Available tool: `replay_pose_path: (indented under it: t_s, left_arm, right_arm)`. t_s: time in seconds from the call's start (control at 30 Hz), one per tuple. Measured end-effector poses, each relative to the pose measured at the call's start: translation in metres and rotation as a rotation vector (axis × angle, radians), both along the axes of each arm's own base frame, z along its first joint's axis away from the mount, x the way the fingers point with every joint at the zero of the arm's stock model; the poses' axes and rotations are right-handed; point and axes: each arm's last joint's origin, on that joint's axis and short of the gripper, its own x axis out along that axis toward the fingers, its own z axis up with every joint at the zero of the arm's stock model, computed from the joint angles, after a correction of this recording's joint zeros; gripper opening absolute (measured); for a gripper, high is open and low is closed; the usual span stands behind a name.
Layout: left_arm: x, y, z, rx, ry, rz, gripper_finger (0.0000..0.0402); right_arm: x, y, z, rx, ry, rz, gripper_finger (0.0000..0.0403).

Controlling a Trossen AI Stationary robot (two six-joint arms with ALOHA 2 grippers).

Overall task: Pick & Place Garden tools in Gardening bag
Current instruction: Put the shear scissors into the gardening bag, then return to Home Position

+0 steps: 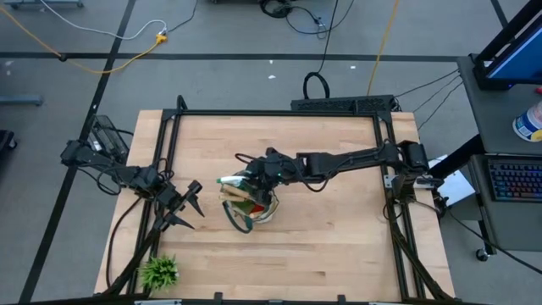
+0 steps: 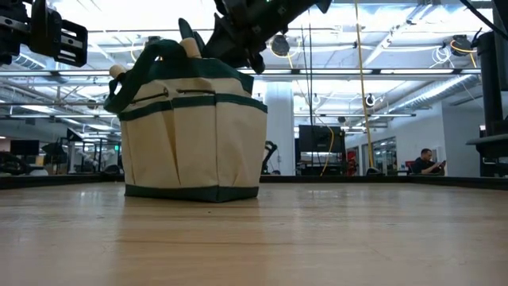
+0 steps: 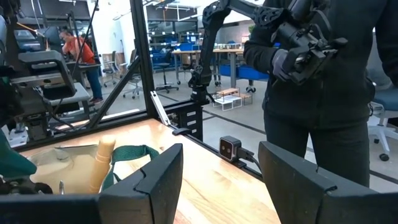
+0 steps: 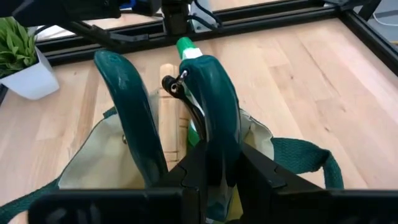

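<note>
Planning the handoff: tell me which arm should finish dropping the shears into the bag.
Right. The right gripper hangs directly over the bag, its jaws shut on the shears, green handles pointing up. The left gripper waits beside the bag, jaws open and empty.

I work in a large open robotics lab: beyond my left gripper (image 3: 217, 180) stand office chairs (image 3: 165, 73), workbenches (image 3: 186, 56) and another robot arm (image 3: 205, 43), under industrial ceiling lights (image 2: 444, 52).
</note>
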Motion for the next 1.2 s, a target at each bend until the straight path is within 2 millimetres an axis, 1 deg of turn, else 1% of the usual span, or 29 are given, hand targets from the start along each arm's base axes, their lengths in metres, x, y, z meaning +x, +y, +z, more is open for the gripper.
replay_pose_path:
  t_s: [0.27,0.7,0.83,0.97,1.2]
  left_arm:
    - [0.0000,0.0000,0.0001,0.000,-0.001,0.000,0.0216]
    - [0.0000,0.0000,0.0001,0.000,-0.001,0.000,0.0216]
    - [0.0000,0.0000,0.0001,-0.001,0.000,0.000,0.0216]
    - [0.0000,0.0000,0.0000,-0.002,0.001,0.000,0.0216]
    - [0.0000,0.0000,0.0001,-0.003,0.002,-0.001,0.0216]
  right_arm:
    - [-0.0006,0.0000,-0.0009,0.001,0.011,0.002,0.0052]
    - [0.0001,0.0022,-0.0003,0.029,0.002,0.051,0.0069]
    - [0.0018,0.0024,0.0019,0.032,-0.028,0.057,0.0080]
    - [0.0019,0.0043,0.0023,0.059,-0.031,0.101,0.0096]
    - [0.0019,0.0060,0.0023,0.056,-0.031,0.100,0.0126]
